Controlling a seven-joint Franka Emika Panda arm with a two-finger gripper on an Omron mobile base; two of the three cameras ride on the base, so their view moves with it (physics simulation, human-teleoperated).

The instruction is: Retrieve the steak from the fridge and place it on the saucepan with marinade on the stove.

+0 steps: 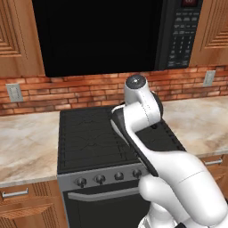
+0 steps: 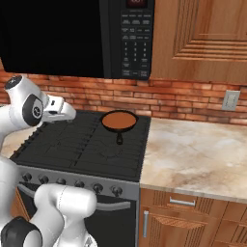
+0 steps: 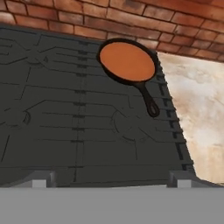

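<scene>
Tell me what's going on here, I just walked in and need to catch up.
A white robot arm is parked in front of the black stove with grates, under a black microwave. Its gripper hovers over the cooktop with fingers spread wide and nothing between them. A small round black saucepan, filled with smooth reddish-brown marinade, sits on the back right burner, handle pointing toward the front. No meat lies in the pan.
</scene>
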